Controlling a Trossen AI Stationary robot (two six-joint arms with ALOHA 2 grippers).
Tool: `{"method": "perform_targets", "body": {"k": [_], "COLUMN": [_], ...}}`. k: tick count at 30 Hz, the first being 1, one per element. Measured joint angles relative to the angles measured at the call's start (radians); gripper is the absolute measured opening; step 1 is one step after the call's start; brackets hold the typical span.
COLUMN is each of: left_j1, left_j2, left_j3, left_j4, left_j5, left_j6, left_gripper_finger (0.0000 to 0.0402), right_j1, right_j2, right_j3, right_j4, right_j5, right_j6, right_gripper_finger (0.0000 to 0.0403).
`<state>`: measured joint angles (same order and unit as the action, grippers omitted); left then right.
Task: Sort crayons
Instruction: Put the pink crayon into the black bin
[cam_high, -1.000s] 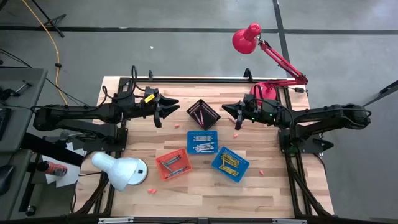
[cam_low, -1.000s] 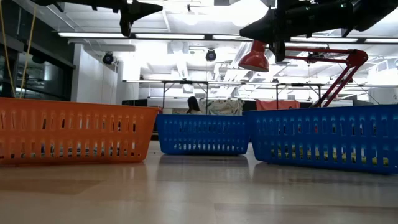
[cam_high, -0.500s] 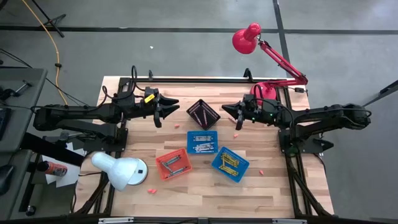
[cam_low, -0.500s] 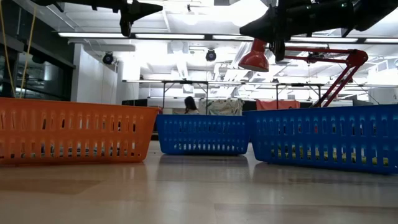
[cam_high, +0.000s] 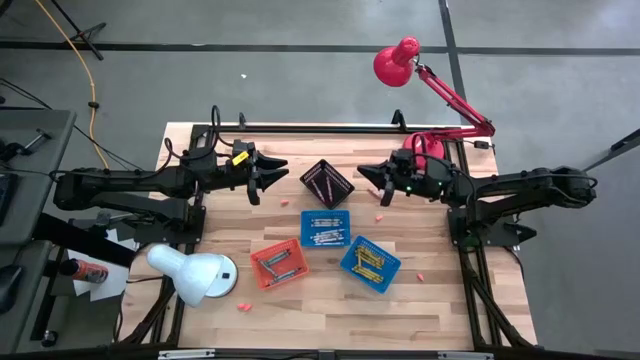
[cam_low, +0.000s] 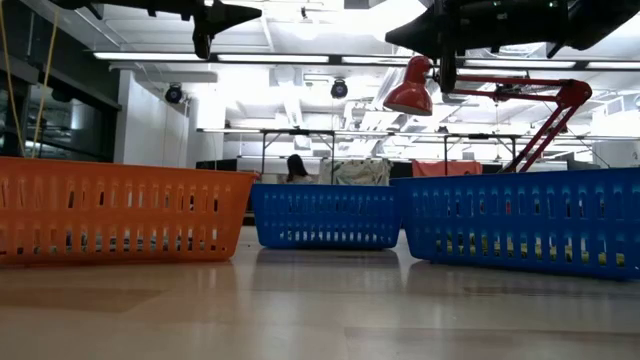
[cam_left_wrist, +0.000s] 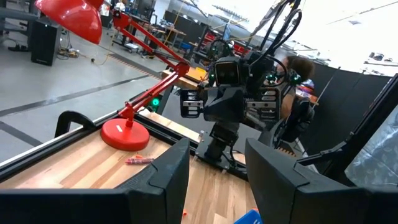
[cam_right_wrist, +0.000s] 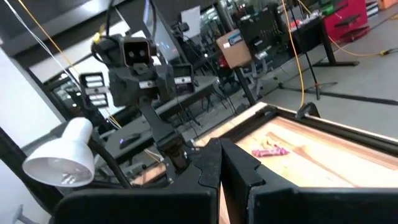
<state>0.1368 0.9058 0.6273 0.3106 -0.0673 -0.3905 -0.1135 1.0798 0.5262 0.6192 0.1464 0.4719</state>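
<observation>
Your right gripper (cam_high: 372, 181) has crept slightly upward since a second ago; nothing else has shifted. The crayons (cam_high: 325, 229) lie sorted in the baskets: the black basket (cam_high: 327, 183) between the grippers, two blue baskets (cam_high: 369, 264) and the orange basket (cam_high: 278, 264) nearer the front edge, with strays loose on the wood. The right gripper hovers with fingers pressed together, empty. Your left gripper (cam_high: 268, 173) hangs parted, holding nothing.
</observation>
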Motion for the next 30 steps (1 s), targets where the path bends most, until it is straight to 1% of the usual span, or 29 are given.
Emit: {"method": "perform_targets", "body": {"k": [2,4,5,7,13,15,17,20,23,30], "left_j1": [0.000,0.011,0.028,0.078,0.273,0.335,0.389,0.454,0.490,0.552], "left_j2": [0.000,0.010,0.019,0.044,0.207,0.270,0.327,0.423,0.523,0.725], "left_j3": [0.001,0.022,0.045,0.110,0.323,0.362,0.372,0.368,0.367,0.367], "left_j4": [-0.001,-0.035,-0.080,-0.228,-0.750,-0.881,-0.978,-1.065,-1.125,-1.107], "left_j5": [-0.020,-0.092,-0.121,-0.145,-0.119,-0.119,-0.106,-0.070,-0.078,-0.100], "left_j6": [-0.022,-0.088,-0.117,-0.147,-0.157,-0.157,-0.152,-0.122,-0.077,0.049], "left_gripper_finger": [0.0143,0.0143,0.0143,0.0143,0.0142,0.0142,0.0142,0.0142,0.0142,0.0142], "right_j1": [0.000,0.000,0.000,0.000,0.000,0.000,0.000,0.000,0.000,0.003], "right_j2": [0.000,0.000,0.000,0.000,0.000,0.000,0.000,0.000,0.000,0.000], "right_j3": [0.000,0.000,0.000,0.000,0.000,0.000,0.000,0.000,0.000,0.000], "right_j4": [0.011,0.012,0.012,0.012,0.006,0.006,0.001,-0.019,-0.039,-0.056], "right_j5": [0.001,0.014,0.020,0.033,0.041,0.041,0.041,0.041,0.042,0.042], "right_j6": [0.000,0.000,0.000,0.000,0.000,0.000,0.000,-0.001,-0.001,0.000], "right_gripper_finger": [0.0000,0.0000,0.0000,0.0000,0.0000,0.0000,0.0000,0.0000,0.0000,0.0000]}}
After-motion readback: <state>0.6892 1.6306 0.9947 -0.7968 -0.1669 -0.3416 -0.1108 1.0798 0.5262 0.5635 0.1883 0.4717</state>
